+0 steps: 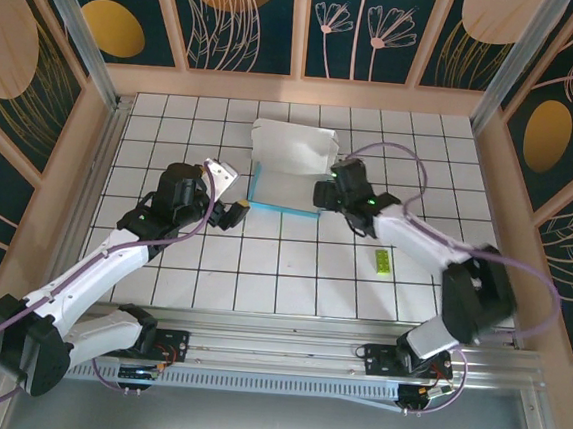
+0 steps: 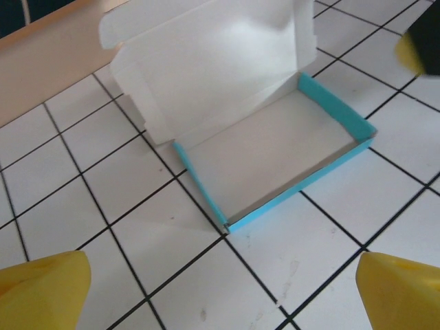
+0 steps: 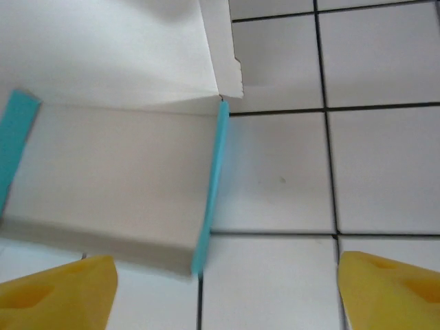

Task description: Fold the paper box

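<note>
White gridded table (image 1: 261,273) inside leaf-patterned walls (image 1: 253,21). Both arms flank the open-lidded paper box (image 1: 287,182). Left gripper (image 2: 220,292) and right gripper (image 3: 227,289) are spread wide, holding nothing.

White and teal box on a checked table

The paper box (image 1: 289,165) was white inside with teal-blue walls. The table (image 1: 261,273) had white tiles with thin black lines. A tiny slip (image 1: 383,260) was yellow-green. The fingertips (image 2: 42,292) of the left gripper (image 2: 221,294) and of the right gripper (image 3: 223,292) were yellow. The wall panels (image 1: 244,15) were dark teal with peach leaves, flowers and gold ovals.
</note>
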Robot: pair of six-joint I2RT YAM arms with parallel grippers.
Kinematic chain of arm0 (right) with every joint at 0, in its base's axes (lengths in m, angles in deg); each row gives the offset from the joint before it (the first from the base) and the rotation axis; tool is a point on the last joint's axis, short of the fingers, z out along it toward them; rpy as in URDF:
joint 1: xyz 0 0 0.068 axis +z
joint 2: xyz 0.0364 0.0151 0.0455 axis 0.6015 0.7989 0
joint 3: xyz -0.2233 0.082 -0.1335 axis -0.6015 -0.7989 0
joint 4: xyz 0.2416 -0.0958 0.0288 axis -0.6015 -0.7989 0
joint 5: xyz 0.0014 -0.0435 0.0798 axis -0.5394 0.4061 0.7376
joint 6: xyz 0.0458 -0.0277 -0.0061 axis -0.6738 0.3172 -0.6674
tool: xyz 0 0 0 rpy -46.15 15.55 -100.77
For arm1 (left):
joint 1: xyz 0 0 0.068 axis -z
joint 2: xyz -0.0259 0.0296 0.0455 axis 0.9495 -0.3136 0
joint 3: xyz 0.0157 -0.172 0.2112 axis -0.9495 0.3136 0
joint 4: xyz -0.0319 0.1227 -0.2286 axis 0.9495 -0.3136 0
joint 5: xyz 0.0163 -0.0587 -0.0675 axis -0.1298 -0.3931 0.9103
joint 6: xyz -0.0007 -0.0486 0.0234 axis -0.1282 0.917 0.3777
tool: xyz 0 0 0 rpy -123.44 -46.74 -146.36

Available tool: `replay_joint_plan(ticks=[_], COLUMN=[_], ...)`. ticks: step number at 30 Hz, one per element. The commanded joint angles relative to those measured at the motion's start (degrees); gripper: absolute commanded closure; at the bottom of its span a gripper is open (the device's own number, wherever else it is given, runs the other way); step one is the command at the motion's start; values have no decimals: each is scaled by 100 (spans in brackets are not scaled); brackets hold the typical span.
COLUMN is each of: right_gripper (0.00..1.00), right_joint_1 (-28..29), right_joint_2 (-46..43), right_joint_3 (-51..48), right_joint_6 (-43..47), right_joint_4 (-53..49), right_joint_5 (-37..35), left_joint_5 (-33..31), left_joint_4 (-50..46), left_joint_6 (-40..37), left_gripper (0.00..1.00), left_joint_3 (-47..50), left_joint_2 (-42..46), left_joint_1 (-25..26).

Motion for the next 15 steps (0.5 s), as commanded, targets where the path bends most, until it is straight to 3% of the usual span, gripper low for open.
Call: replay_joint_plan(ticks=[1,3,8,15], right_gripper=[7,1,1,1], right_joint_1=[-198,-510,-1279,-1856], right_joint_2=[-786,-1050,-1032,-522], right_joint_3=[-521,-653,-1004,-1510], right_joint_6=[-391,-607,-953,-907], right_joint_4=[-1444,-2000,-2545,-1925], right_joint_5=[451,656,751,1017], left_joint_5=[524,562,453,345], left_joint_4=[124,111,4,25], left_joint_6=[-85,-46,16,-27], left_gripper=[1,1,1,1], left_joint_3=[-21,-60,-119,-16], left_joint_2=[25,-37,-148,-34], left_joint_1=[-26,-26,-26,-26])
